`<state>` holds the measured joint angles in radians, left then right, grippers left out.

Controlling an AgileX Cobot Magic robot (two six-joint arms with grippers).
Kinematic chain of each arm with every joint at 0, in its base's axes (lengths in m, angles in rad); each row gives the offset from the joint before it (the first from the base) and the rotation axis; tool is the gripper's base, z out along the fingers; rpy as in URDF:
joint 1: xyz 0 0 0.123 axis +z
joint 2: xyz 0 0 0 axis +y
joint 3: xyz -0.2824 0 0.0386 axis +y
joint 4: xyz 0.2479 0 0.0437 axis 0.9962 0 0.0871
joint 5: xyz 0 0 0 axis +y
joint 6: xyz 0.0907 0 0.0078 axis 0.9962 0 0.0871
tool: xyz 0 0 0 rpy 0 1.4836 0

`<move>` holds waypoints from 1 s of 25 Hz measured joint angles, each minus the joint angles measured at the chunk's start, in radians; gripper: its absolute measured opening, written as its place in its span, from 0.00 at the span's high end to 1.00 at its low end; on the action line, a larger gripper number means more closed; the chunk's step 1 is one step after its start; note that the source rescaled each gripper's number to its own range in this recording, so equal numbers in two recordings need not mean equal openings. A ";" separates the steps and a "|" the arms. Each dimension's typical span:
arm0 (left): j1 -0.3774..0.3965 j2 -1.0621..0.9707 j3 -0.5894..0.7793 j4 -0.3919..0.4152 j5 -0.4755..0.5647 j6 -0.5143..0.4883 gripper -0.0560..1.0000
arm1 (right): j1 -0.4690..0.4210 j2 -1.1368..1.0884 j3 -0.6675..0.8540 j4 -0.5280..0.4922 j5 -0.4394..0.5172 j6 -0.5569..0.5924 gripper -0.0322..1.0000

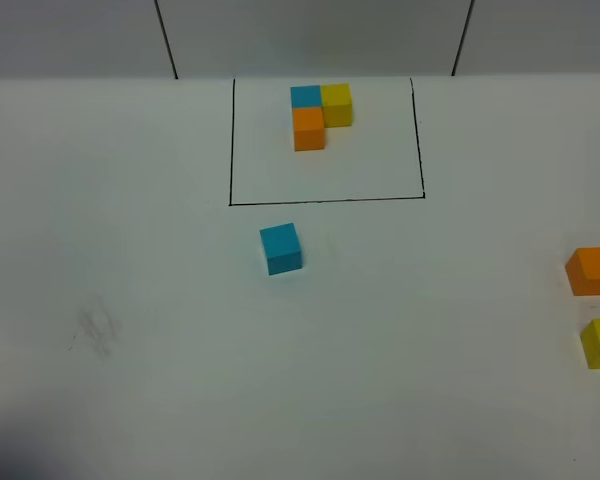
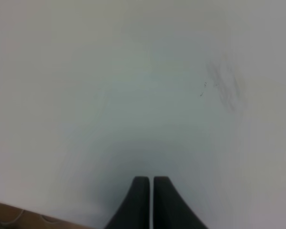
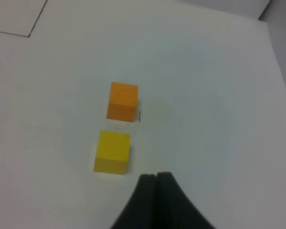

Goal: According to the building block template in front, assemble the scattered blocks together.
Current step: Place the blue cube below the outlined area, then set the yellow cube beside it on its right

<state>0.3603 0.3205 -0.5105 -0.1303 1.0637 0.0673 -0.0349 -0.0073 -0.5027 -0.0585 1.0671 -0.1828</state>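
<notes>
Just below outlined box [image 1: 325,201], blue cube [image 1: 280,248] w/ darker front face

Matt, smooth-faced loose cubes [image 1: 281,248] rest on a matt white table [image 1: 160,300] with grey scuffs [image 1: 95,328].

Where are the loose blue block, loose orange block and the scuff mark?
loose blue block [image 1: 278,240], high view, top face.
loose orange block [image 3: 124,94], right wrist view, top face.
scuff mark [image 2: 224,86], left wrist view, darkest smear.
</notes>
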 joint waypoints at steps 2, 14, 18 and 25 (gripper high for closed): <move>0.000 -0.001 0.000 0.017 0.000 0.000 0.95 | 0.000 0.000 0.000 0.000 0.000 0.000 0.97; -0.195 -0.174 0.003 0.041 0.000 0.000 0.95 | 0.000 0.000 0.000 0.000 0.000 0.000 0.97; -0.261 -0.235 0.003 0.041 0.001 0.000 0.95 | 0.000 0.000 0.000 0.000 0.000 0.000 0.97; -0.333 -0.303 0.003 0.041 0.004 0.000 0.95 | 0.000 0.000 0.000 0.000 0.000 0.000 0.97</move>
<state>0.0277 0.0179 -0.5075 -0.0897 1.0679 0.0673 -0.0349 -0.0073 -0.5027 -0.0585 1.0671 -0.1828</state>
